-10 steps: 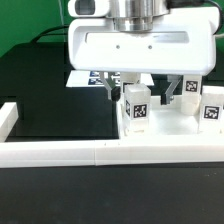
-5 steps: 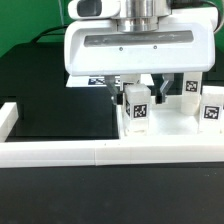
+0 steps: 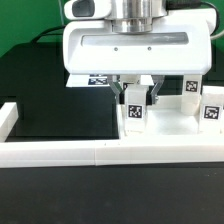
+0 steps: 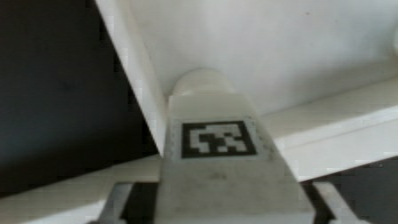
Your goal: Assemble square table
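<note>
The claw [image 3: 137, 98] has closed in around the leg block [image 3: 135, 113].

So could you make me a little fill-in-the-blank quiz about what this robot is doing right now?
1. The gripper has its fingers on either side of a ____ leg block.
2. That block carries a black-and-white ____ on its face.
3. The table surface is ____ in colour.
4. The long border wall is ____ in colour.

Missing words: white; tag; black; white
</note>
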Motion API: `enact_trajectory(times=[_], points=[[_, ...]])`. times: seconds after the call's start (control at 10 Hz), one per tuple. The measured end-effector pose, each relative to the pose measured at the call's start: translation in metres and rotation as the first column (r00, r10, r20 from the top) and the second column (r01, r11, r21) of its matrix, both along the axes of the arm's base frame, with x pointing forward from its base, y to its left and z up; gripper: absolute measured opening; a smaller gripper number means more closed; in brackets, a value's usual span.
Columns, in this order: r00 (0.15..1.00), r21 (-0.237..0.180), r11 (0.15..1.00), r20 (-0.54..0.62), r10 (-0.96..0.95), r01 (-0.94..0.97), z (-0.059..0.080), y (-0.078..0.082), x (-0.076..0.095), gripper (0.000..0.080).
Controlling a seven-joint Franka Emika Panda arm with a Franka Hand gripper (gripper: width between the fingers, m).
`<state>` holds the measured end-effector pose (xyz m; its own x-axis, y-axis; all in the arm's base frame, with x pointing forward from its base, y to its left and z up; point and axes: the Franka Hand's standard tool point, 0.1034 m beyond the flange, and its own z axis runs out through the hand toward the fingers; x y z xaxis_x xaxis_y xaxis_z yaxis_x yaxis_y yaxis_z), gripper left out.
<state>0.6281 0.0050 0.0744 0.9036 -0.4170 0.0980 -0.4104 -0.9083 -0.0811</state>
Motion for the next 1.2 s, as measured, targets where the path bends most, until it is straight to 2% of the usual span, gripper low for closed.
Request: enact_trajectory(times=[0.1,0.2,0.4,0.5,0.6,0.7,0.8,0.9,1.0,1.1,1.2], points=[[0.984,0.03,0.984,-0.009,-0.177,0.177,0.0,-0.002,0.0,0.029],[0.928,0.072,0.925,-0.032,-0.371,0.372,-0.001,-0.004,-0.001,0.029],[0.763,0.127,0.753,-0.117,-0.635,0.646,-0.002,-0.003,-0.004,0.029],[0.713,0.141,0.699,-0.136,-0.687,0.701,-0.002,-0.004,-0.004,0.029],[0.632,0.143,0.616,-0.16,-0.758,0.775,-0.001,-0.005,-0.004,0.029],[0.585,0.142,0.568,-0.173,-0.793,0.811,0.0,-0.005,-0.004,0.029],[0.582,0.14,0.565,-0.174,-0.794,0.813,-0.001,-0.005,-0.004,0.029],[0.616,0.142,0.6,-0.166,-0.77,0.787,-0.001,-0.005,-0.005,0.029],[0.621,0.142,0.605,-0.165,-0.766,0.783,-0.002,-0.004,-0.005,0.0477],[0.772,0.134,0.761,-0.089,-0.629,0.635,-0.003,0.0,-0.001,0.0595],[0.877,0.117,0.869,-0.055,-0.478,0.481,-0.005,0.006,-0.003,0.0595]])
